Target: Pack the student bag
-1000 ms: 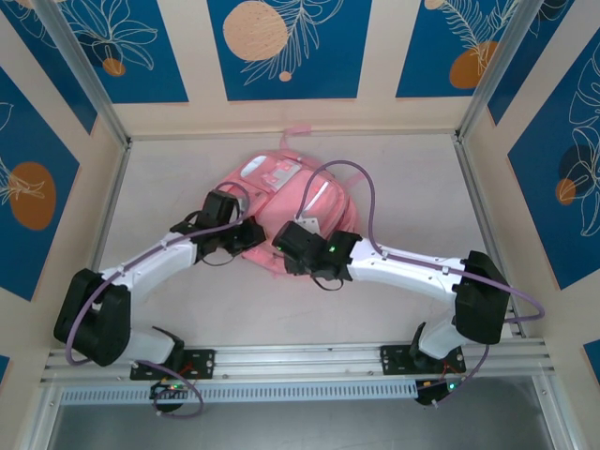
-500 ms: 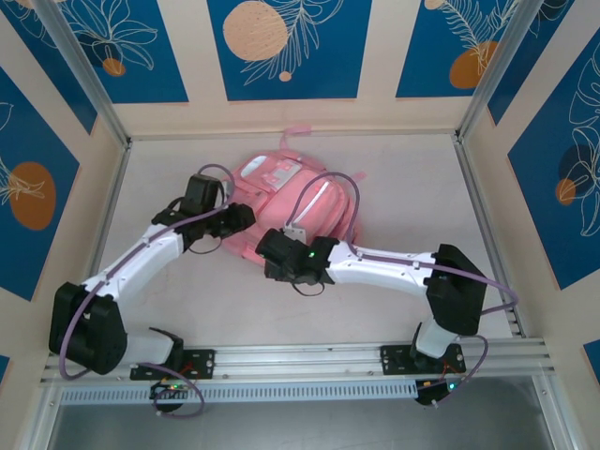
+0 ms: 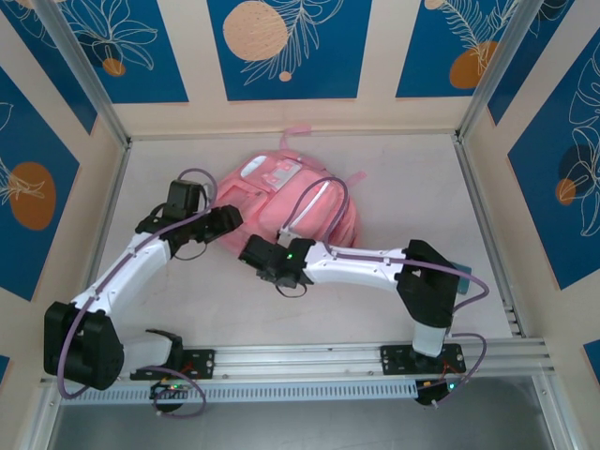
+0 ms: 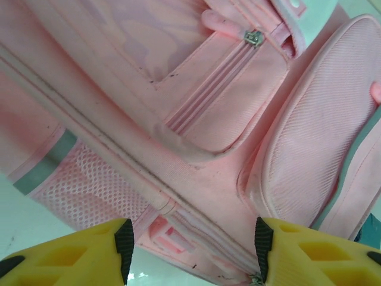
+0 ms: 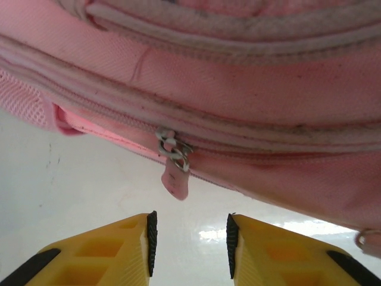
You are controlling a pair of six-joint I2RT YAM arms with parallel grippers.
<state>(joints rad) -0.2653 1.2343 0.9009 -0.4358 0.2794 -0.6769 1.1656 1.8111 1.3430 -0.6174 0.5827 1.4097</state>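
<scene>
The pink student bag [image 3: 295, 192] lies flat at the middle of the table. My left gripper [image 3: 223, 220] is at its left edge. In the left wrist view it [image 4: 190, 250] stands open with nothing held, the bag's [image 4: 196, 89] mesh side pocket and seam just ahead of its fingertips. My right gripper [image 3: 255, 255] is at the bag's near left corner. In the right wrist view it [image 5: 189, 238] is open and empty over the white table. A pink zipper pull [image 5: 176, 179] hangs from the bag's [image 5: 250, 89] edge just beyond the pads.
A light-blue object [image 3: 457, 272] peeks out behind the right arm's elbow near the right rail. Metal frame rails [image 3: 483, 225] and patterned walls close in the table on three sides. Bare white tabletop [image 3: 169, 300] lies in front of the bag.
My left gripper has drawn back leftward off the bag and opened. My right gripper has slid left along the bag's near edge. The bag now lies flatter.
</scene>
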